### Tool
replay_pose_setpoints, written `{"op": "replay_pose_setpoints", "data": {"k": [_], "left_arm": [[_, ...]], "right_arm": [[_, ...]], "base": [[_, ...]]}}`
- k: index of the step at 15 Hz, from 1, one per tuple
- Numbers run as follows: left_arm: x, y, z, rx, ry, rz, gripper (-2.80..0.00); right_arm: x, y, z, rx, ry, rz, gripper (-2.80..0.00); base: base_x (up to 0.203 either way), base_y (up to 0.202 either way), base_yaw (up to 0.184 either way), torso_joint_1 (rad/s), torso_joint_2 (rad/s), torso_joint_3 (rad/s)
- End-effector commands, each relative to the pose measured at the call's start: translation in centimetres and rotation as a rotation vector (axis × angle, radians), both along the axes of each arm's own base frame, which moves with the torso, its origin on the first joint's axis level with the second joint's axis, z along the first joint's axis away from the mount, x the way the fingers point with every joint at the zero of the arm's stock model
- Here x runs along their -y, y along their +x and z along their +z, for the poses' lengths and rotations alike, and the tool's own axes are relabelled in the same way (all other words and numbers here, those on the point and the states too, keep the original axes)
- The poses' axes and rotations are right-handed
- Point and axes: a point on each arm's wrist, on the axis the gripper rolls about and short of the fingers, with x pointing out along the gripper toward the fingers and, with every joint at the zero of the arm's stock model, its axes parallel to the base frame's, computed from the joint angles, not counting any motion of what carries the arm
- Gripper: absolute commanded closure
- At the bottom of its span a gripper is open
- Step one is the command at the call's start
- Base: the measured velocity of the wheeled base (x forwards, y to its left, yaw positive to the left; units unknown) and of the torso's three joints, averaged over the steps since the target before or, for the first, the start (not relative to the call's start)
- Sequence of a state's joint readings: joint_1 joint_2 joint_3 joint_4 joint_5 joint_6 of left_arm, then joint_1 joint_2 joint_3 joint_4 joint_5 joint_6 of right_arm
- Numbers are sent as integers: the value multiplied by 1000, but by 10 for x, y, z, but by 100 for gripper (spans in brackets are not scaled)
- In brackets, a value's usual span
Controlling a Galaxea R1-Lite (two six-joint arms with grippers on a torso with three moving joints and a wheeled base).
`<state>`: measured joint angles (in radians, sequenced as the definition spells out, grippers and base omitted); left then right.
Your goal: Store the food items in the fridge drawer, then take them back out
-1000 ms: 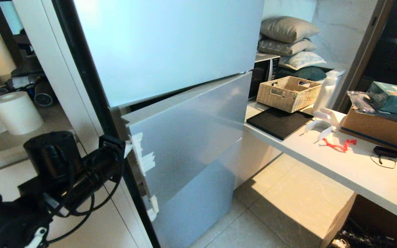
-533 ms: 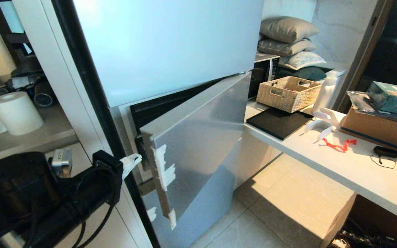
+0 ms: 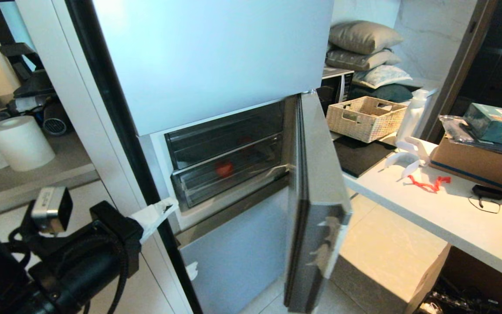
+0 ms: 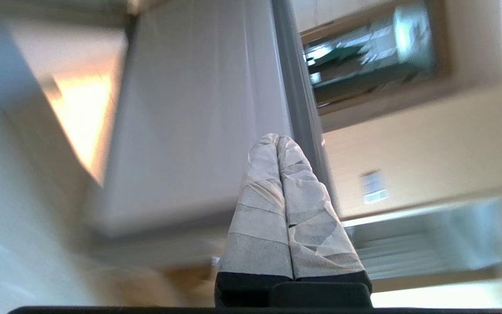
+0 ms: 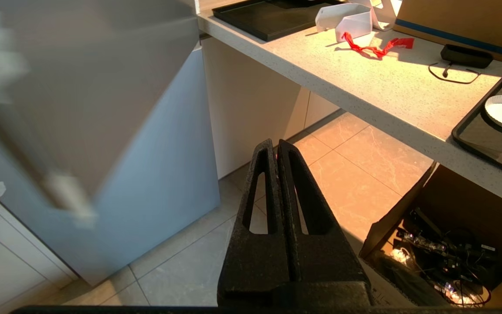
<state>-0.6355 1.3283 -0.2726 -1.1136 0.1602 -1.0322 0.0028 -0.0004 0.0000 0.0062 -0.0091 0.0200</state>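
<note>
The fridge (image 3: 216, 61) has its middle door (image 3: 314, 205) swung wide open, seen edge-on, with white tape scraps near its lower edge. Inside sit two clear bins, one above the other. A red apple (image 3: 224, 168) shows through the front of the lower one, the fridge drawer (image 3: 251, 176), which is pushed in. My left gripper (image 3: 170, 204), fingers wrapped in white tape, is shut on nothing (image 4: 278, 138) beside the fridge's left edge, apart from the door. My right gripper (image 5: 275, 146) hangs shut and empty over the floor tiles.
The open door juts out towards the counter (image 3: 429, 209) on the right, which carries a wicker basket (image 3: 366, 117), a black tray (image 3: 364, 157), a cardboard box (image 3: 477, 163) and a red strip (image 3: 429, 183). A paper roll (image 3: 20, 141) stands on the left shelf.
The middle door has swung from barely ajar to wide open, uncovering the two bins and the apple. My left arm has drawn back and slightly up, away from the door.
</note>
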Motion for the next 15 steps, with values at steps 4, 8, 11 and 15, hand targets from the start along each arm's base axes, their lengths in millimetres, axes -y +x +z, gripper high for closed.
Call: {"op": "replay_pose_setpoints", "data": {"k": [4,8,11,15], "left_arm": [[-39,-51,47,428,547,103,0],[-87,-113,34,374,811,148,0],[-107,-137,9,225,928,443,0],[-109,-153,-56,32,1088,635,0]], "right_arm": [[0,0,0,0,0,0,0],[0,0,0,-2,0,0,0],[0,0,0,0,0,0,0],[0,0,0,0,0,0,0]], "base": [[0,0,0,0,0,0],[0,0,0,0,0,0],[0,0,0,0,0,0],[0,0,0,0,0,0]]}}
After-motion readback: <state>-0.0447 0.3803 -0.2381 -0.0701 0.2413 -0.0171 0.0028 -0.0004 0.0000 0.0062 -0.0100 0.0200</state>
